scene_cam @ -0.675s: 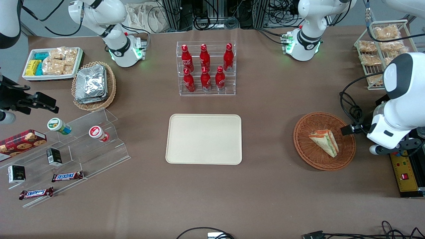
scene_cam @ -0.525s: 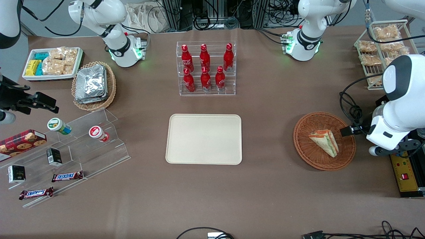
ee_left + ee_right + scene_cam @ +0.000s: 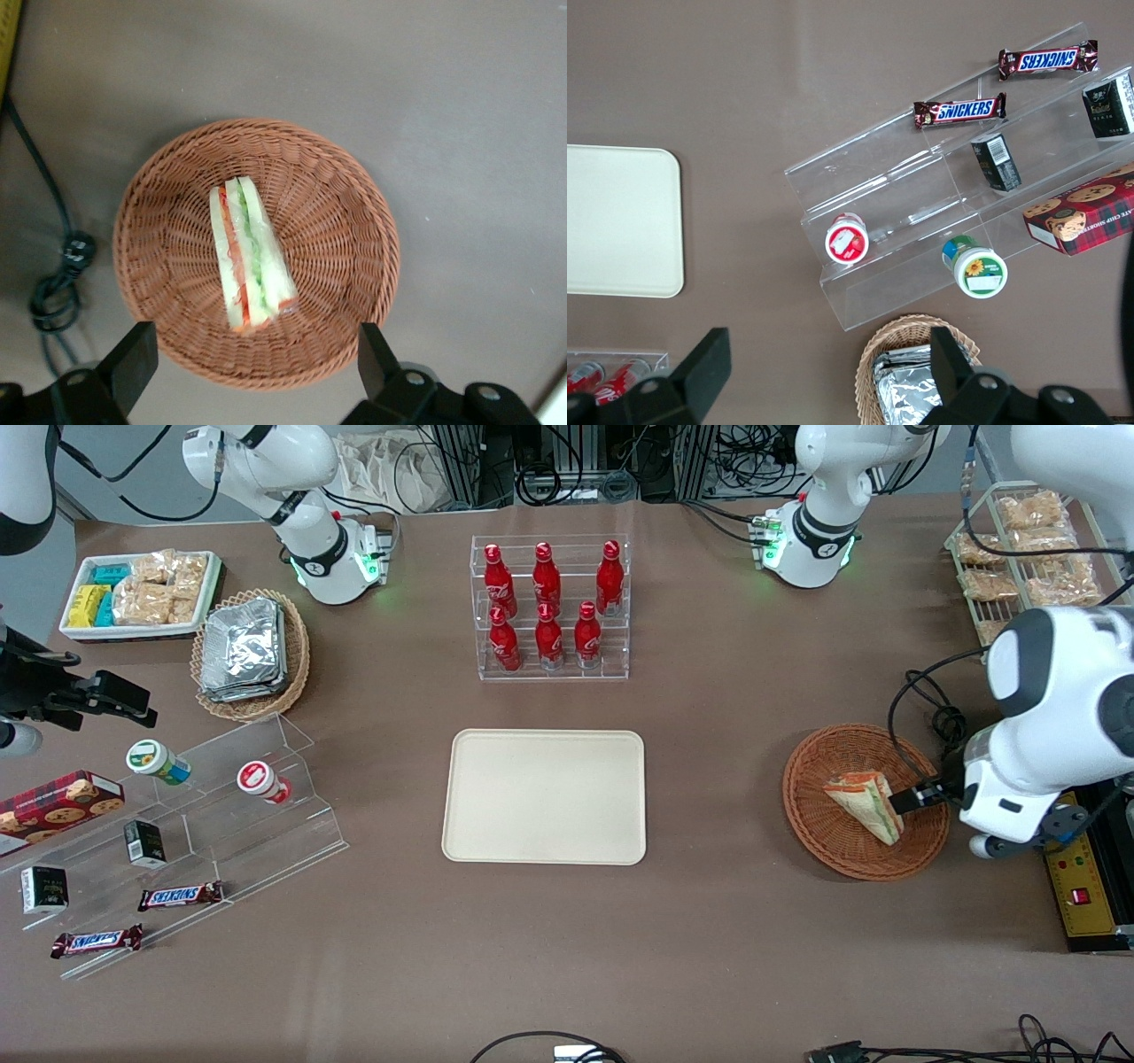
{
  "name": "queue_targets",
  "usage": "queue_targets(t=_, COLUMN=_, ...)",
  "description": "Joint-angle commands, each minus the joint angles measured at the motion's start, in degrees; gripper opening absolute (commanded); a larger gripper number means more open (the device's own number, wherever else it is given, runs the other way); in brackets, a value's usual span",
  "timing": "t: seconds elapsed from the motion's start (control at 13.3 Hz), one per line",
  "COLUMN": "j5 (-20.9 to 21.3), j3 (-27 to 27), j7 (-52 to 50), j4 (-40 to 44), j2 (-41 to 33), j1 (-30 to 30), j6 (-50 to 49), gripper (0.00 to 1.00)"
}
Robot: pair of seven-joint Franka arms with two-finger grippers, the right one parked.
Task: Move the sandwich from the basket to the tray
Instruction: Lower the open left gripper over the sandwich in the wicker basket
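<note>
The sandwich, a clear-wrapped white-bread wedge with green, orange and red layers, lies in the round reddish-brown basket toward the working arm's end of the table. My gripper hovers over the basket's rim, well above the sandwich. In the left wrist view the sandwich rests in the middle of the basket, and the gripper is open, its black fingers wide apart above the basket's edge with nothing between them. The cream tray sits bare at the table's middle.
A black cable coils beside the basket, and a yellow control box lies at the table's edge. An acrylic rack of red bottles stands farther from the camera than the tray. A wire rack of snack packets is above the working arm.
The left arm has come down toward the basket. Its gripper went lower over the basket, still well above the sandwich. The sandwich has not moved.
</note>
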Motion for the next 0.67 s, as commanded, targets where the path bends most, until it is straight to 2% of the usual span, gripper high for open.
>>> queue_targets(t=0.0, j5=-0.04, j3=-0.14, j7=-8.37, j4=-8.11, j2=0.01, j1=0.96, j6=8.83, gripper=1.0)
queue_targets(t=0.22, j5=0.76, j3=0.3, j7=-17.4, j4=-14.73, j2=0.97, j1=1.31, j6=16.86, gripper=1.0)
queue_targets(t=0.38, j5=4.16, j3=0.74, j7=-18.5, j4=-15.18, j2=2.38, j1=1.4, j6=17.13, gripper=1.0)
queue_targets(t=0.6, j5=5.24, j3=1.35, j7=-18.85, j4=-16.05, j2=4.4, j1=1.4, j6=18.79, gripper=1.0)
